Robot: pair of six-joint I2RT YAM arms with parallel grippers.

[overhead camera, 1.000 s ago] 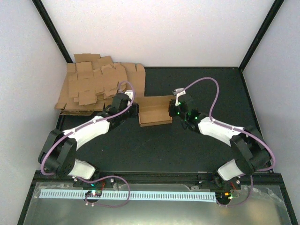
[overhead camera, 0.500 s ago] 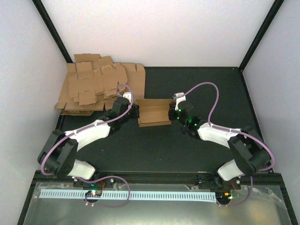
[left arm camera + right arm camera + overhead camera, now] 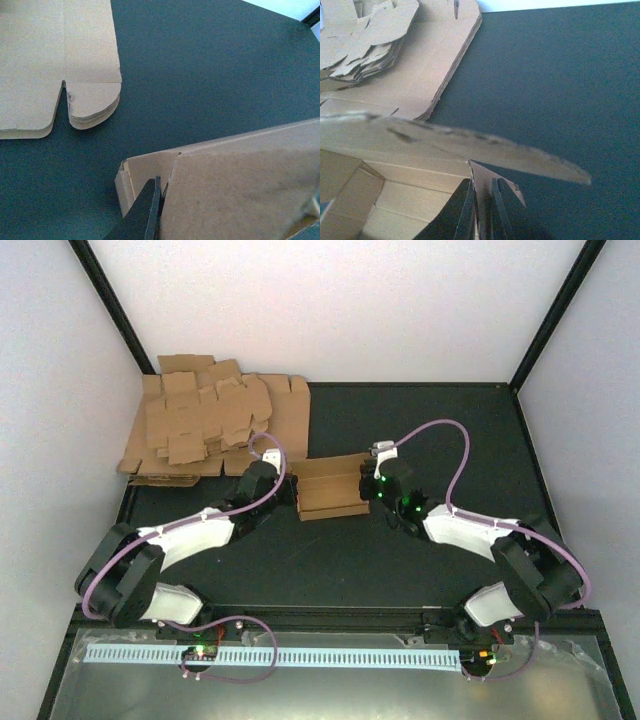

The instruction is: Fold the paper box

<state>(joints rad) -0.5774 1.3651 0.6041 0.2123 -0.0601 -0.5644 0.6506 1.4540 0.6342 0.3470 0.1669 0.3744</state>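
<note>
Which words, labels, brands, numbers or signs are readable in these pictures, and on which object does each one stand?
No text can be read in any view.
The paper box is plain brown cardboard, with no print on the sides that show.
The pile of cardboard sheets shows no print either.
The white strip at the near edge shows only a toothed pattern; any marking on it is too small to tell.

Black table (image 3: 450,430): paper box (image 3: 330,487), cardboard pile (image 3: 205,425)
</note>
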